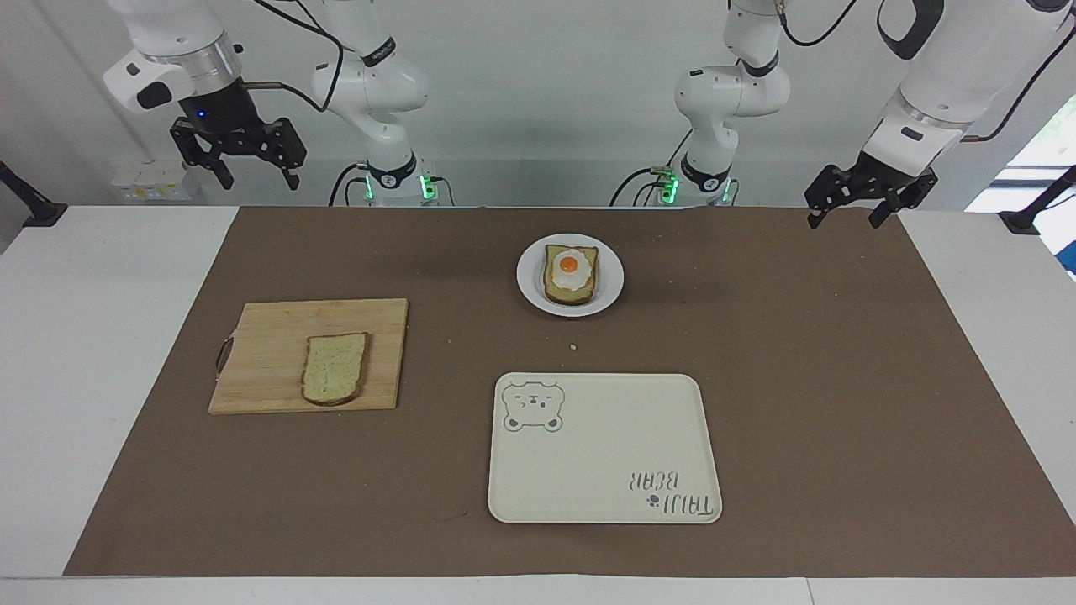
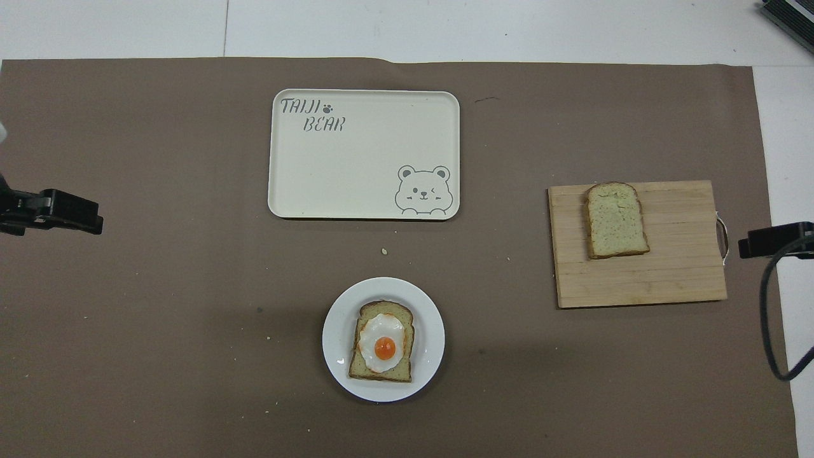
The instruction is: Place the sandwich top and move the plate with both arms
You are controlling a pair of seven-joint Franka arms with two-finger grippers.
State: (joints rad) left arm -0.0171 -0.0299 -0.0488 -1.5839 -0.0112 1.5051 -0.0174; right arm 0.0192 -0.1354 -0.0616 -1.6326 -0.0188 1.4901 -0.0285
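Note:
The sandwich top (image 1: 334, 368) (image 2: 615, 219), a plain pale slice with brown crust, lies flat on a wooden cutting board (image 1: 277, 336) (image 2: 674, 280) toward the right arm's end of the table. The small white plate (image 1: 530, 281) (image 2: 337, 356) sits mid-table, nearer the robots, and carries a bread slice topped with a fried egg (image 1: 570, 273) (image 2: 381, 343). My right gripper (image 1: 258, 178) hangs open, high above the right arm's end of the table. My left gripper (image 1: 845, 220) is open over the mat's side at the left arm's end. Neither touches anything.
A cream rectangular tray (image 1: 601, 454) (image 2: 356, 172) with a bear drawing lies farther from the robots than the plate, with nothing on it. A brown mat (image 1: 841, 378) covers most of the white table. A small crumb (image 1: 572, 346) lies between plate and tray.

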